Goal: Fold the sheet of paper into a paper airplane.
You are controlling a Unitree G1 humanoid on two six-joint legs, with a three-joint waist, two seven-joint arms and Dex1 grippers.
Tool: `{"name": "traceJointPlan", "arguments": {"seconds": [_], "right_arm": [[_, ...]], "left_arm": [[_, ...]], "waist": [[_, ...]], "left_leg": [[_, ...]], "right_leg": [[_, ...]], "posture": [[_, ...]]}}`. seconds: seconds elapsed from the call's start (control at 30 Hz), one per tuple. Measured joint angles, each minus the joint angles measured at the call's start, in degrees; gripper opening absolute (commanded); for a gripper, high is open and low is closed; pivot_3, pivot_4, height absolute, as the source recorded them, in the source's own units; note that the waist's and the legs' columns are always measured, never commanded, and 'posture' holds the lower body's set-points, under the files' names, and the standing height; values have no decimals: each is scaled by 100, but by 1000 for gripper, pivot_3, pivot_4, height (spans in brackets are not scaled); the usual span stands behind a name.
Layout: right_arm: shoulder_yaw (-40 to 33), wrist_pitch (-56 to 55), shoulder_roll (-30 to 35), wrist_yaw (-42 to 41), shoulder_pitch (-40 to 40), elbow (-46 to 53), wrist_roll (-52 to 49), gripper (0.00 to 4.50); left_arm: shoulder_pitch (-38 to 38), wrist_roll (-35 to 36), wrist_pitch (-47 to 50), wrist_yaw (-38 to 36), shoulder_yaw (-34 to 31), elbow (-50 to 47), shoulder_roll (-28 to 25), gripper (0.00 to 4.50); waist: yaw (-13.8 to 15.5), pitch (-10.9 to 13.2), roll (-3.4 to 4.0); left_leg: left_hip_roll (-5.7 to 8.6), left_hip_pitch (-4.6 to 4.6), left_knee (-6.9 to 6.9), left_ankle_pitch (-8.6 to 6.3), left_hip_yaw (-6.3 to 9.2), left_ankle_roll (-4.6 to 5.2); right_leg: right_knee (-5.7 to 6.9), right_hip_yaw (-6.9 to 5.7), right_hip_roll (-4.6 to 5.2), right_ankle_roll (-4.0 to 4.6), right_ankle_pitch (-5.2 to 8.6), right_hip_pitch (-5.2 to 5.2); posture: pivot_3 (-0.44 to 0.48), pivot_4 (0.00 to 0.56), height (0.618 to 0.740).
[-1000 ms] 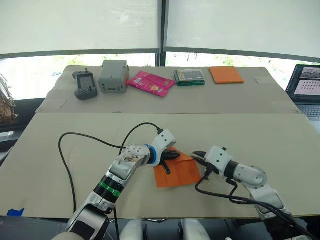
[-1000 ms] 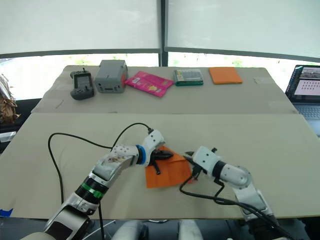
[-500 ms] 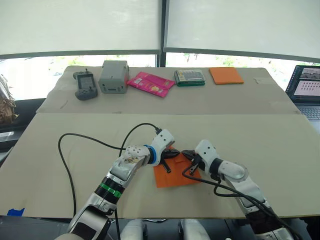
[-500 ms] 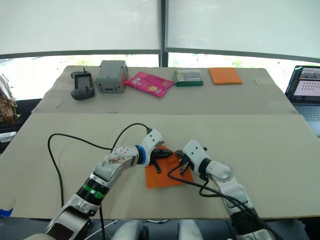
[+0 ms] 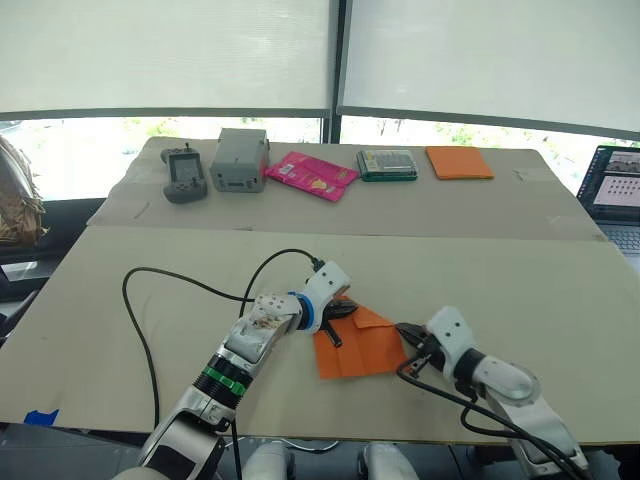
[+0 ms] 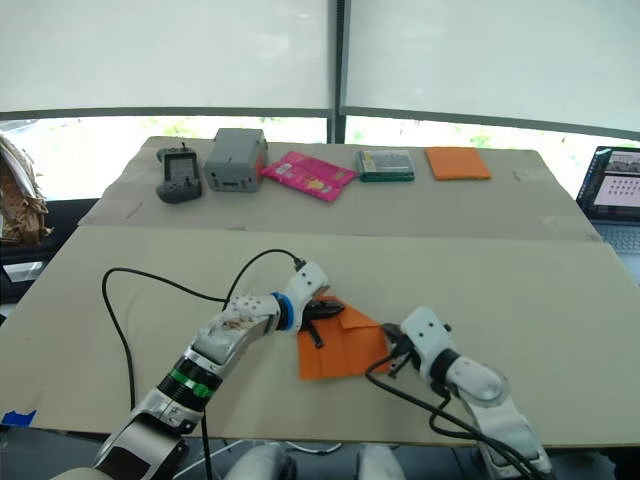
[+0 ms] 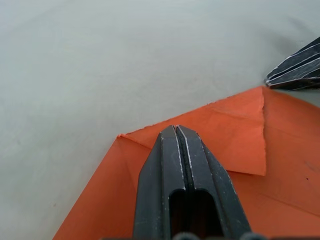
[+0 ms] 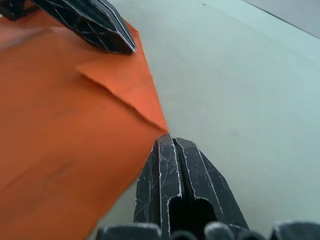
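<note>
The sheet of paper [image 5: 360, 345] lies flat on the near table, bright orange, with one corner folded over as a small triangular flap [image 7: 235, 135]. My left gripper [image 5: 347, 312] is shut, and its tips [image 7: 175, 130] rest on the flap at the paper's far edge. My right gripper [image 5: 403, 330] is shut too. Its tips [image 8: 167, 139] sit at the paper's right corner, at the table surface by the edge of the sheet [image 8: 75, 130]. No paper is held between either pair of fingers.
A black cable [image 5: 190, 283] loops over the table left of the left arm. On the far table stand a handheld controller [image 5: 184, 173], a grey box [image 5: 240, 160], a pink packet [image 5: 311, 174], a green box [image 5: 388, 164] and a smooth orange rectangle [image 5: 459, 162]. A laptop [image 5: 612, 190] sits at the right edge.
The right gripper reached in over the paper next to the left gripper, then drew back to the paper's right corner. The left gripper stayed on the paper. The camera shifted slightly.
</note>
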State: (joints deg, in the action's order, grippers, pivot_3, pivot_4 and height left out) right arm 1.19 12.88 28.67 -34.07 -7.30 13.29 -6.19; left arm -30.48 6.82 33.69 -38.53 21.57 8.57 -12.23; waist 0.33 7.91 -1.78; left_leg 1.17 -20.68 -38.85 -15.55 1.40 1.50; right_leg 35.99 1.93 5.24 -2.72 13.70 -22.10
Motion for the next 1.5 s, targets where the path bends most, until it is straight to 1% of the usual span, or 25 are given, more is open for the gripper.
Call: {"name": "traceJointPlan", "arguments": {"seconds": [0.1, 0.17, 0.23, 0.3, 0.4, 0.47, 0.53, 0.73, 0.83, 0.87, 0.97, 1.07, 1.17, 1.3, 1.33, 1.37, 1.4, 1.47, 1.5], "right_arm": [[-187, 141, -96, -27, -60, 91, -344, 25], [-325, 271, -314, -15, -26, 98, -660, 25], [-364, 415, -460, -9, 179, 110, -868, 25], [-319, 472, -460, -13, 455, 203, -865, 25], [124, 761, -489, 65, 847, 227, -647, 25], [414, 991, -766, 250, 979, 129, -554, 25], [665, 1167, -815, 360, 1050, 36, -425, 25], [839, 1374, -827, 574, 1138, 104, -281, 25], [932, 1482, -828, 617, 1142, 116, -243, 25], [937, 1531, -828, 632, 1132, 127, -243, 25], [951, 1562, -823, 650, 1131, 150, -241, 25], [956, 1562, -822, 660, 1189, 137, -221, 25], [956, 1561, -819, 656, 1285, 78, -193, 25], [982, 1558, -819, 596, 1377, -38, -184, 25], [997, 1556, -818, 576, 1413, -71, -179, 0], [1005, 1550, -818, 552, 1438, -94, -178, 0], [1026, 1526, -820, 532, 1473, -138, -177, 0], [1067, 1518, -829, 500, 1510, -180, -172, 0], [1077, 1512, -835, 484, 1535, -197, -171, 0]], "left_arm": [[0, -2, -2, -24, -8, -2, 2, 0], [1, -2, -4, -44, -18, -9, -5, 0], [0, -5, -6, -53, -24, -5, -10, 0], [-3, -11, -8, -53, -23, -6, -4, 0], [-37, -18, -8, -40, -28, 14, 30, 0], [-69, -18, -1, -35, -41, 57, 87, 0], [-125, -19, 7, -22, -38, 122, 148, 0], [-204, -29, 2, 82, -77, 278, 221, 0], [-200, -23, -20, 110, -189, 293, 99, 0], [-189, -11, -23, 153, -290, 299, 39, 0], [-97, 138, 105, 382, -925, 370, -53, 0], [5, 346, 332, 407, -1354, 263, -247, 0], [282, 745, 768, 355, -1841, -140, -442, 0], [608, 1451, 1583, 283, -2451, -1122, -699, 0], [691, 1666, 1847, 290, -2626, -1423, -776, 555], [780, 1835, 2043, 309, -2771, -1634, -801, 774], [903, 2069, 2319, 378, -2972, -1902, -792, 1106], [1060, 2362, 2716, 477, -3159, -2209, -769, 1888], [1153, 2490, 2902, 522, -3187, -2371, -769, 2137]], "waist": [[10, 0, 1], [9, 2, 4], [-9, 7, 14], [-19, 7, 21], [-23, 7, 21], [-7, 6, 22], [6, 7, 23], [-7, 6, 22], [-43, 5, 22], [-69, 4, 23], [-119, 4, 23], [-120, 4, 23], [-122, 5, 23], [-115, 7, 21], [-117, 6, 21], [-119, 7, 21], [-119, 7, 21], [-120, 7, 21], [-123, 7, 21]], "left_leg": [[-2, -4, 1, 0, 0, 0], [-3, -11, 1, 0, 0, 0], [-1, -16, 0, 0, -1, 0], [-1, -17, 1, 0, -1, 0], [-1, -20, 3, 0, 2, 0], [1, -33, 3, 0, 7, 0], [10, -46, -1, 0, 7, 0], [8, -38, 0, 0, 6, 1], [2, -36, 2, 0, 7, 1], [0, -34, 5, 0, 7, 1], [-4, -33, 9, 0, 9, 1], [-3, -33, 8, 0, 10, 0], [-3, -37, 8, 0, 10, 0], [-5, -40, 8, -2, 10, -3], [-5, -40, 8, -2, 10, -3], [-6, -39, 8, -3, 10, -5], [-7, -38, 8, -4, 11, -7], [-8, -38, 8, -4, 11, -7], [-8, -38, 9, -5, 11, -8]], "right_leg": [[0, 0, -1, 0, 0, -4], [1, 1, -2, 1, -1, -11], [2, 5, -2, 1, -2, -18], [2, 5, -3, 0, -1, -20], [1, 0, -5, 1, -1, -24], [1, -4, -3, 0, -1, -32], [1, -2, 5, 1, -1, -45], [-3, 0, 1, -2, -2, -38], [-2, -1, -4, -1, -2, -38], [-2, -1, -6, -1, -2, -37], [0, -2, -8, -1, -2, -40], [1, -2, -7, -1, -2, -40], [1, -1, -5, -1, -2, -46], [1, 0, -4, 0, -3, -51], [1, 0, -3, 1, -3, -51], [1, 1, -3, 1, -3, -50], [1, 1, -3, 1, -3, -50], [2, 1, -5, 1, -3, -51], [2, 1, -5, 1, -3, -51]], "posture": [[0, 150, 740], [0, 150, 740], [0, 150, 740], [0, 150, 740], [0, 150, 740], [0, 150, 740], [0, 150, 740], [0, 150, 740], [0, 150, 740], [0, 150, 740], [0, 150, 740], [0, 150, 740], [0, 150, 740], [0, 150, 740], [0, 150, 740], [0, 150, 740], [0, 150, 740], [0, 150, 740], [0, 150, 740]]}}
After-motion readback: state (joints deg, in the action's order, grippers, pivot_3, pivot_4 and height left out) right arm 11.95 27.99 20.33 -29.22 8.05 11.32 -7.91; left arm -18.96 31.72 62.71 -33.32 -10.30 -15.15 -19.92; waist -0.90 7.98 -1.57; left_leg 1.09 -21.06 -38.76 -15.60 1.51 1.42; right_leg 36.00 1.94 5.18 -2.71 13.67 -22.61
